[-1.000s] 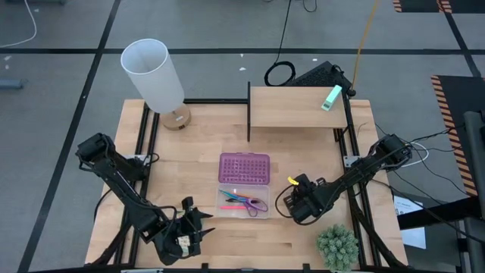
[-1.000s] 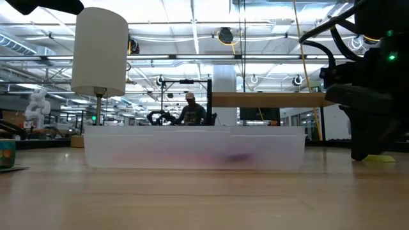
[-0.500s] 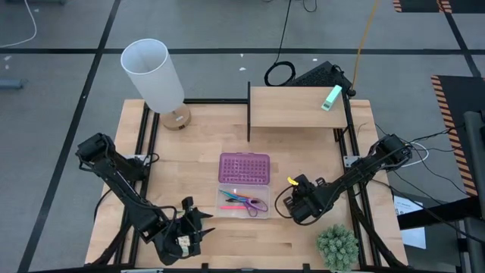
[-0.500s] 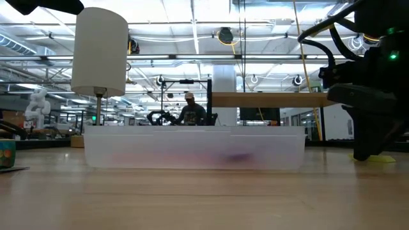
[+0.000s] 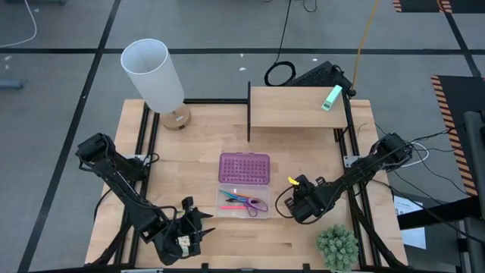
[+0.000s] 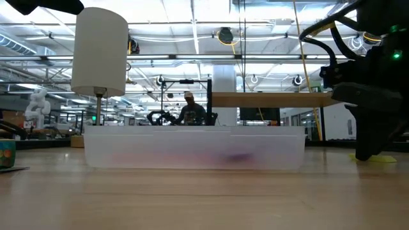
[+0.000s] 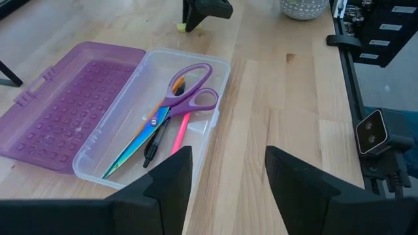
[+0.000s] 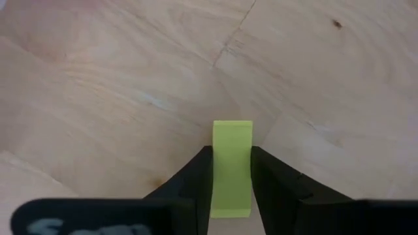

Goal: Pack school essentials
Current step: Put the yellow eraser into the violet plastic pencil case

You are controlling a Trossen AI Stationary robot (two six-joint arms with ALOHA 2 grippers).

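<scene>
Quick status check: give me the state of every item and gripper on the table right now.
Clear case: open, purple lid folded flat.
Scissors: closed, lying in the case.
Pink pen: in the case.
Small yellow piece: on the table, between the right gripper's fingers.
Right gripper: shut on the piece.
Left gripper: open, empty.

Bright, even overhead light throughout; ceiling lamps glare in the low view, whose foreground table (image 6: 192, 198) blurs.

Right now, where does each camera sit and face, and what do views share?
High: overhead, straight down; both arms, open case.
Low: tabletop, level; right gripper at yellow piece.
Left wrist: over open left gripper, facing scissors.
Right wrist: down at the table; fingers clamp the yellow piece, shared with low.
</scene>
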